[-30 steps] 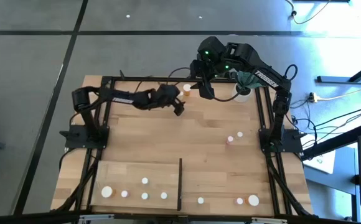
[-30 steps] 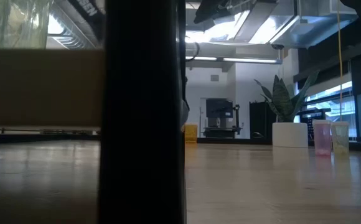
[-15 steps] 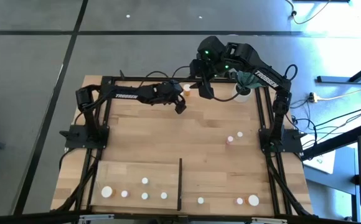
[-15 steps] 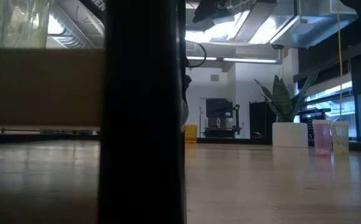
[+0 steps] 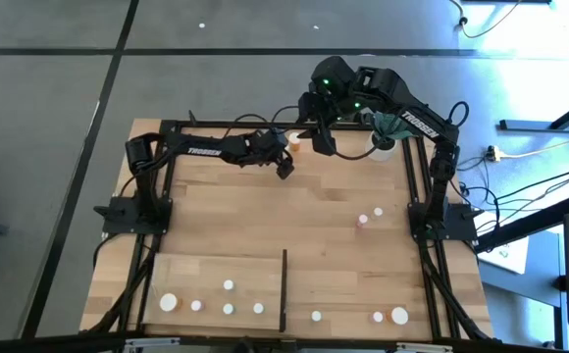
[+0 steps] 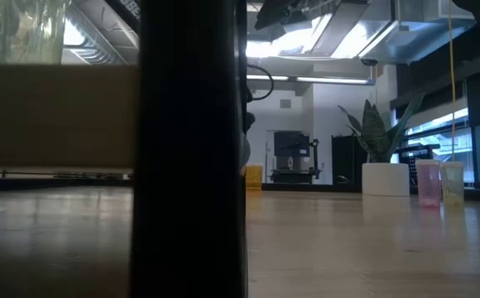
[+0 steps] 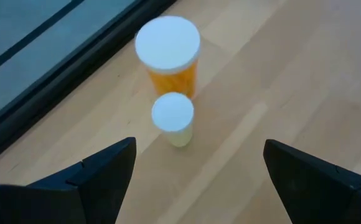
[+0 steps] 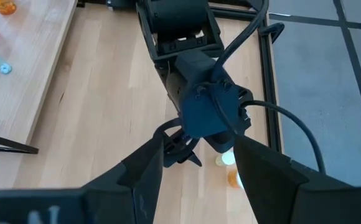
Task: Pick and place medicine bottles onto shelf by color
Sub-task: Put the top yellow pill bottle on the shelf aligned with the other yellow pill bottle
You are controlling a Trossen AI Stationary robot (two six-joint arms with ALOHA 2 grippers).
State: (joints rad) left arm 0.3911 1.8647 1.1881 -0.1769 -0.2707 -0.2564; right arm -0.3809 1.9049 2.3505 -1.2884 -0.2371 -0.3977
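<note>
High view: left gripper (image 5: 284, 167) at table's far edge, near orange bottle (image 5: 293, 141); right gripper (image 5: 320, 143) just beside.

Left wrist view: fingers (image 7: 99, 174) wide apart, empty, facing orange bottle (image 7: 168, 54) and small pale bottle (image 7: 173, 118), touching.

Right wrist view: fingers (image 8: 144, 171) parted, empty, above left arm's wrist (image 8: 210, 106).

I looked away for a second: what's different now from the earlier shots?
The left arm has stretched farther along the table's far edge, bringing the open left gripper up to the small pale bottle and orange bottle. Nothing grasped. The right gripper and other bottles stayed put.
</note>
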